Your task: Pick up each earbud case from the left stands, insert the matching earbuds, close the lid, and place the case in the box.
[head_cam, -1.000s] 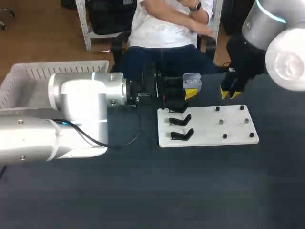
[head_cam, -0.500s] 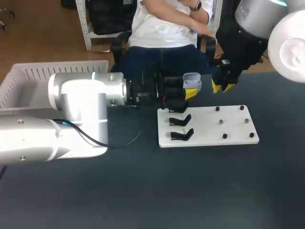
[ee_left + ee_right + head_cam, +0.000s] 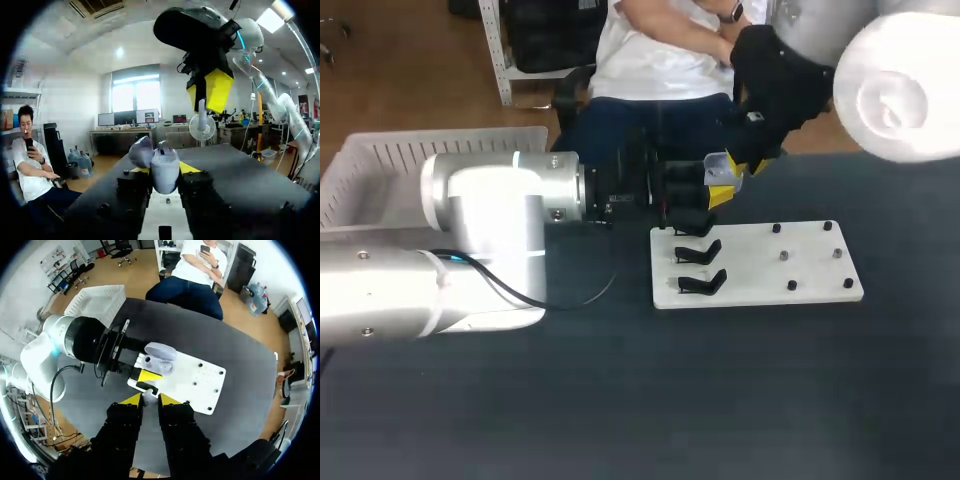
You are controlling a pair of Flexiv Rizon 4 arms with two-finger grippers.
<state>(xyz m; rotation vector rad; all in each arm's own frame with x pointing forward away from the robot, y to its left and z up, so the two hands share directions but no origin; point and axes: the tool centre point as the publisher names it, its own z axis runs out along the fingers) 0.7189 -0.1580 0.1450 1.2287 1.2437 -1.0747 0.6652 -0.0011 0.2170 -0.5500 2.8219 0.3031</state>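
carrying a pinched earbud (image 3: pixel 202 127), right claw (image 3: pixel 150 399) shifts from over the white board (image 3: pixel 760 272) to just above the open earbud case (image 3: pixel 164 167) gripped by left claw (image 3: pixel 718 190); insertion likely next.

Head camera: fixed above and behind me, facing down on the dark bench (image 3: pixel 620 400), far enough back to take in both arms.

Left wrist camera: low, facing almost level across the bench, very near the open earbud case (image 3: pixel 162 167) gripped in my left gripper (image 3: pixel 164 174).

Right wrist camera: high, facing steeply down past my right gripper (image 3: pixel 150 399) and the earbud (image 3: pixel 149 394) pinched in it.

All three views share the case and the white stand board (image 3: pixel 760 265). Each wrist view also sights the other arm's gripper.
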